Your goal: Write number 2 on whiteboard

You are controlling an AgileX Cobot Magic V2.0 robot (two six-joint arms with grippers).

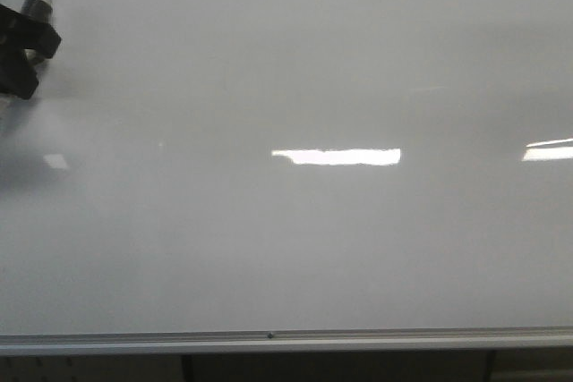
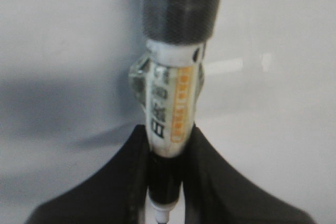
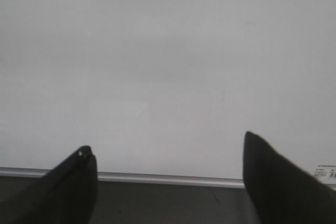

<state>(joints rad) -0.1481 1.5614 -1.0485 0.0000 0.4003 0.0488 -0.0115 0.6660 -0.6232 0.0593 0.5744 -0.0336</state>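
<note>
At the far upper left, the left gripper [image 1: 22, 42] clenched a marker pen [image 2: 170, 103] lengthwise between its fingers, the blank whiteboard [image 1: 295, 239] stretching away to its right with no number 2 drawn, while the right gripper [image 3: 168, 166] hung spread and empty.

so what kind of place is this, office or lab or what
Probably an office or classroom-style test setup: a large glossy whiteboard with a metal rail, ceiling lights reflected in it, and a marker clamped in the left gripper.
</note>
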